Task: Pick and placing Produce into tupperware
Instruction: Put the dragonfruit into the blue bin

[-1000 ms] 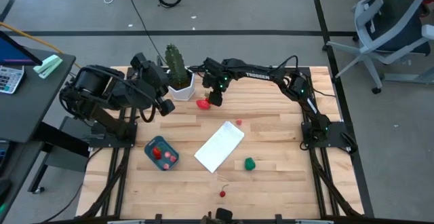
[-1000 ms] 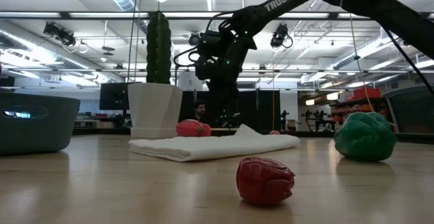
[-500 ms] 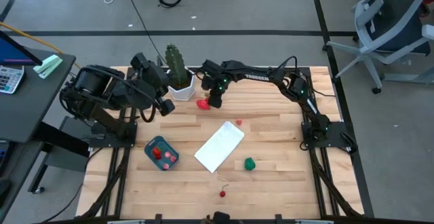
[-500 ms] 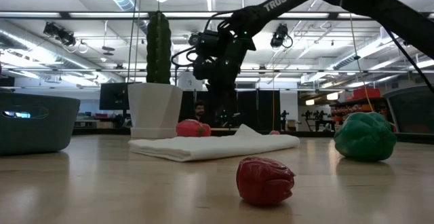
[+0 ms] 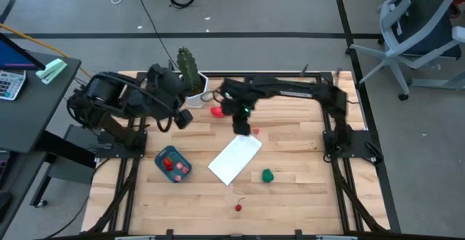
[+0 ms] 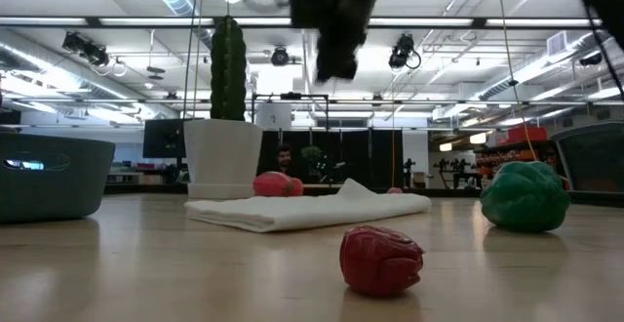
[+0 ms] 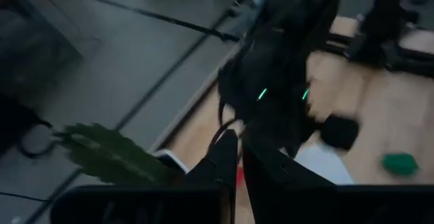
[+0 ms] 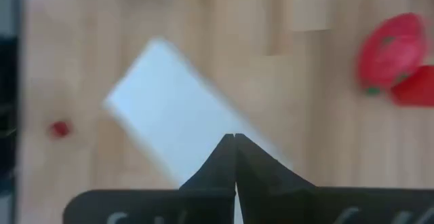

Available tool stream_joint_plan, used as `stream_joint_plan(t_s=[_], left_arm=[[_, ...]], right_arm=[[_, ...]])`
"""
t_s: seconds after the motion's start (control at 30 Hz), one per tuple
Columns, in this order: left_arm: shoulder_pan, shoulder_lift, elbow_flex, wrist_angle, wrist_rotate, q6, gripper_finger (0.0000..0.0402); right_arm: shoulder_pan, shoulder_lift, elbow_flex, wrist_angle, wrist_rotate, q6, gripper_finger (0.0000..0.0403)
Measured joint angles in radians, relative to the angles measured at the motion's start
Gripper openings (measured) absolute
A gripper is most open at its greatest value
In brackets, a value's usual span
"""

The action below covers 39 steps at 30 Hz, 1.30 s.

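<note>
The teal tupperware (image 5: 172,164) stands near the table's left and holds red produce. A red strawberry (image 5: 216,111) lies by the white plant pot (image 5: 195,94). A small red piece (image 5: 256,131), a green piece (image 5: 267,174) and a cherry (image 5: 238,207) lie loose on the wood. My right gripper (image 5: 243,125) hovers shut over the far corner of the white panel (image 5: 235,156); its fingers (image 8: 234,149) meet with nothing between them. My left gripper (image 5: 183,116) hangs left of the pot, its fingers (image 7: 239,166) shut and empty.
A tall green cactus (image 5: 187,67) stands in the pot at the far edge. In the low view the red piece (image 6: 380,259) lies nearest the front edge, with the green piece (image 6: 525,197) to its right. Bare wood lies along the near edge.
My right gripper has left the spot beside the strawberry, risen, and swung toward the near edge, over the white panel's far corner. The strawberry stays where it was. My left gripper has shifted a little toward the table's right.
</note>
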Motion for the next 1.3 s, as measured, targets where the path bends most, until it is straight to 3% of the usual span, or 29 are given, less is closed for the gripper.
stream_joint_plan(t_s=[0.13, 0.27, 0.4, 0.57, 0.8, 0.97, 1.07, 1.3], left_arm=[[0.0, 0.025, -0.061, 0.001, 0.039, -0.058, 0.0019], [0.014, 0.03, -0.214, 0.004, 0.047, -0.129, 0.0016], [0.094, 0.031, -0.393, 0.026, 0.193, -0.17, 0.0025], [0.235, 0.031, -0.592, 0.26, 0.279, -0.1, 0.0044], [0.431, 0.031, -0.853, 0.841, 0.645, 0.084, 0.0077], [0.524, 0.031, -0.956, 0.945, 0.661, 0.108, 0.0116], [0.552, 0.03, -0.998, 0.951, 0.66, 0.211, 0.0137], [0.539, 0.03, -1.067, 0.962, 0.639, 0.828, 0.0173]], right_arm=[[0.104, -0.19, -0.124, 0.004, 0.095, 0.058, 0.0005], [0.221, -0.423, -0.311, 0.063, 0.311, 0.219, 0.0013], [0.344, -0.647, -0.519, 0.195, 0.534, 0.383, 0.0014], [0.456, -0.85, -0.741, 0.426, 0.683, 0.518, 0.0012], [0.537, -0.955, -0.961, 0.641, 0.712, 0.525, 0.0015], [0.554, -0.957, -1.056, 0.643, 0.712, 0.524, 0.0013], [0.553, -0.957, -1.094, 0.643, 0.713, 0.521, 0.0014], [0.542, -0.957, -1.099, 0.642, 0.713, 0.491, 0.0016]])
